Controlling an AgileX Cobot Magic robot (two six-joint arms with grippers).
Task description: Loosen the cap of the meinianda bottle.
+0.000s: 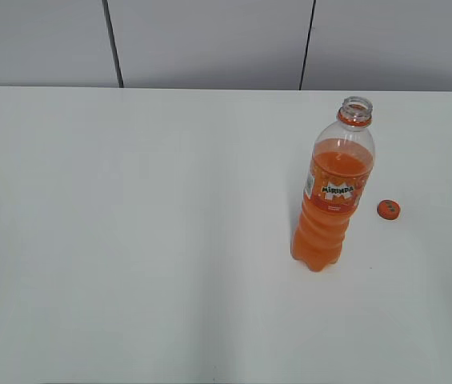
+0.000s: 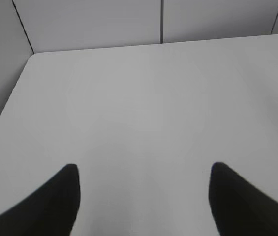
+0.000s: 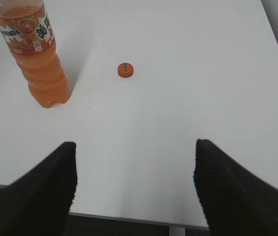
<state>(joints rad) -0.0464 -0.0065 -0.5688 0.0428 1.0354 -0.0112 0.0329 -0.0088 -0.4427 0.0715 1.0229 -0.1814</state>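
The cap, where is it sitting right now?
The cap lies off the bottle, on the white table right of the upright meinianda bottle in the exterior view, clear of it.

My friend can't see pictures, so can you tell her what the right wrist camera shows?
An uncapped orange soda bottle stands upright on a white table, and its small orange cap lies apart from it on the table. The right gripper sits at the bottom of the picture, open and holding nothing.

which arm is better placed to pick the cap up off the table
Right, probably. Its wrist view shows the cap lying ahead of its open jaws, beside the bottle. The left wrist view shows only bare table.
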